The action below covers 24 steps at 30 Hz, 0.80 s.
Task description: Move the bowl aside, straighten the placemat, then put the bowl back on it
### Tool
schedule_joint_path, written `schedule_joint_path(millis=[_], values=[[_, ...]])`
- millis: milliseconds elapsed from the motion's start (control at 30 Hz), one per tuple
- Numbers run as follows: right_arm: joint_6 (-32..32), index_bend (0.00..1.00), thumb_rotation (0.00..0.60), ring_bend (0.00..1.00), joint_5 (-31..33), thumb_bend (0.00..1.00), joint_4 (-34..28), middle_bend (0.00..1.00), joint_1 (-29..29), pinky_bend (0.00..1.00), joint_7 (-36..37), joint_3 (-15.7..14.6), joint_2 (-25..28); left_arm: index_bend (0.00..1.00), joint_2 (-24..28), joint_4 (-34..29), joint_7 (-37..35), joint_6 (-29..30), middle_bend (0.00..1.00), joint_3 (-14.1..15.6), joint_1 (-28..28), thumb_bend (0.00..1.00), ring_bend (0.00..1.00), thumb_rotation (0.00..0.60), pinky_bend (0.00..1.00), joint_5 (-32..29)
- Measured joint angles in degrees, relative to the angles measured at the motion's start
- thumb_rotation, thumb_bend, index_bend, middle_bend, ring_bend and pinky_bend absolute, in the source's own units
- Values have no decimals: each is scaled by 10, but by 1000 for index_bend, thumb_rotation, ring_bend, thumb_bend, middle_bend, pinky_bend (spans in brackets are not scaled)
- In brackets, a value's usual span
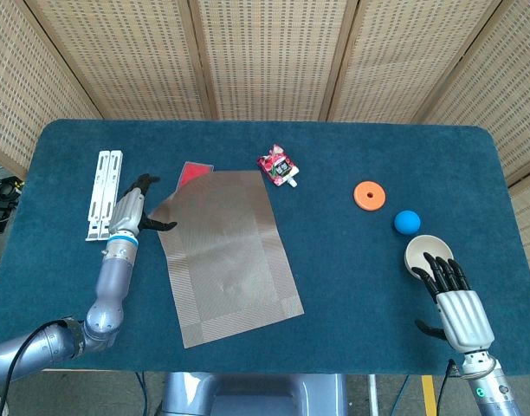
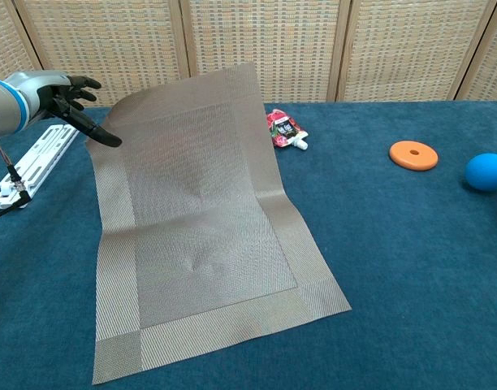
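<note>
Head view shows the left hand (image 1: 131, 208) open beside the far left corner of the placemat (image 1: 226, 256), which lies unfolded on the blue table (image 1: 352, 286) with its far edge raised; the chest view shows that lifted half standing up. The mat hides most of the red card (image 1: 193, 170) behind it. The right hand (image 1: 455, 303) rests near the table's front right, fingers spread and holding nothing, fingertips just beside the bowl (image 1: 428, 254). In the chest view the bowl is cut off at the right edge, barely visible.
</note>
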Motion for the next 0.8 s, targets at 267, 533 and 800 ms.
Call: schedule_joint_path(millis=[267, 533, 800], values=[[0, 203, 600, 0, 1, 59, 1, 0, 0, 0, -2, 0, -1, 0, 36, -18, -72, 4, 0, 40, 32, 46, 0, 600, 0, 125], [-5, 188, 600, 0, 4, 60, 6, 0, 2, 0, -5, 1, -5, 0, 93, -61, -99, 47, 0, 119, 86, 51, 0, 600, 0, 288], [-7, 180, 600, 0, 4, 60, 11, 0, 3, 0, -13, 0, -12, 0, 152, -114, -132, 168, 0, 223, 182, 51, 0, 600, 0, 448]])
